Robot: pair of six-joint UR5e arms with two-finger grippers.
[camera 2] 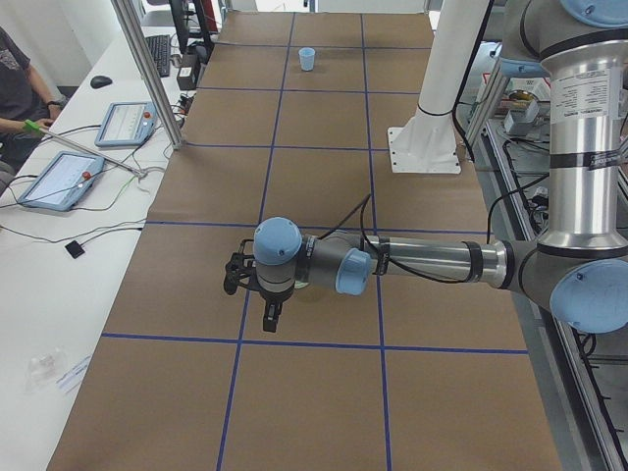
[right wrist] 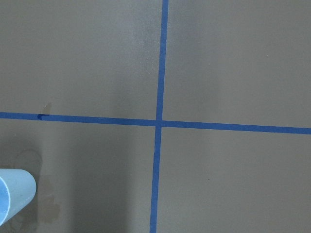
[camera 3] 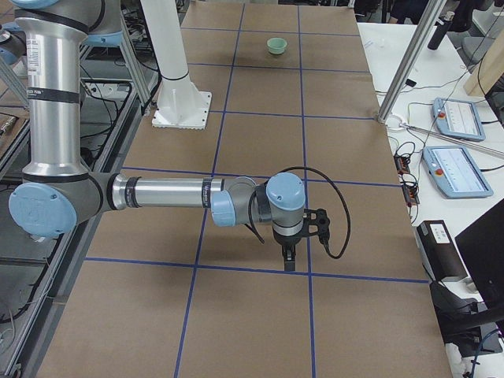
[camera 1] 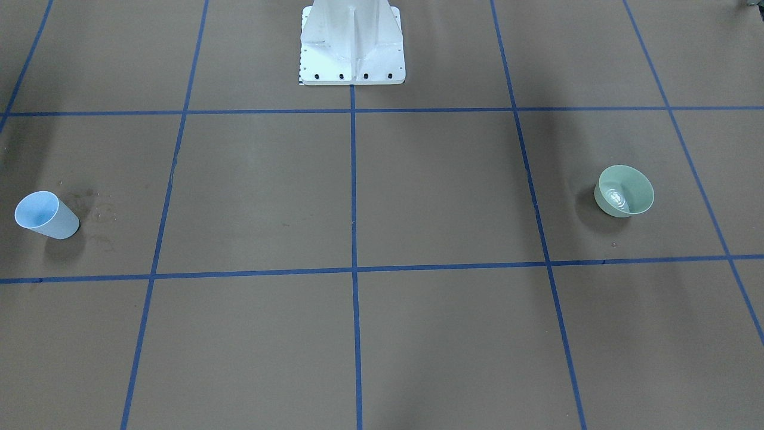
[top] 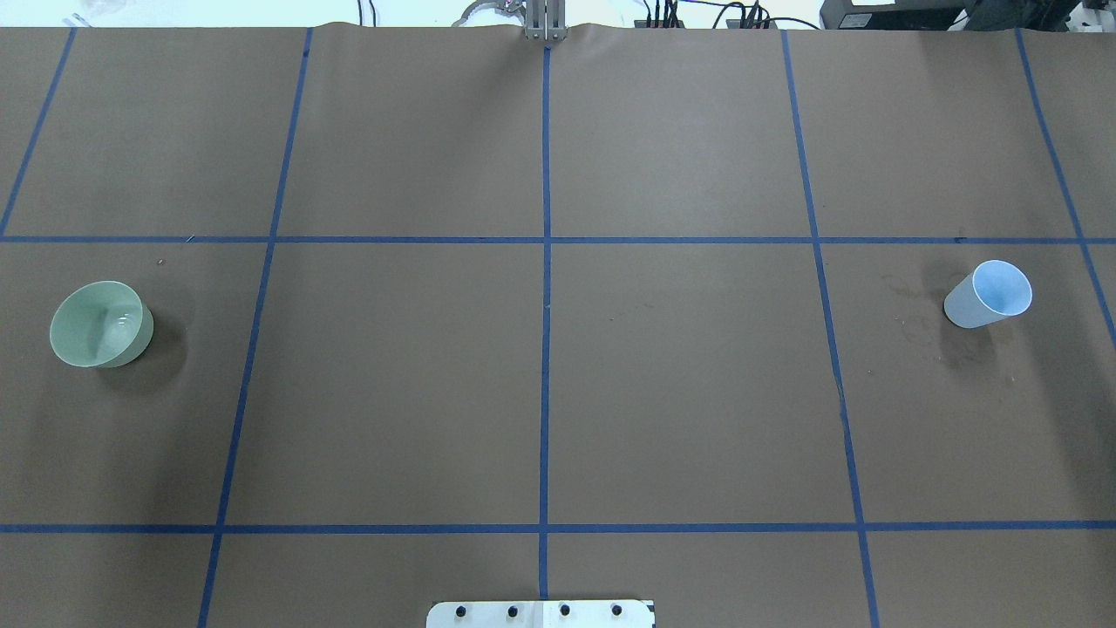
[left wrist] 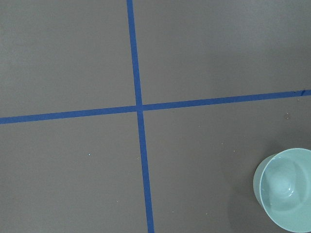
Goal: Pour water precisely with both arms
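The water (camera 1: pixel 617 200) is glinting in the green bowl (camera 1: pixel 640 190) near the table's (top: pixel 392 392) left edge; the blue cup (camera 1: pixel 48 216) is standing near its right edge, apparently empty; the left gripper (camera 2: pixel 272 319) and right gripper (camera 3: pixel 289 260) are hovering, finger state I cannot tell; grasping and pouring are looking undone.

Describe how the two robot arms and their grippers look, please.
The left arm and the right arm are alike: silver and grey tubes with pale blue round joint caps and thin dark bands. A black cable loops beside each wrist. The left gripper and the right gripper are small and black.
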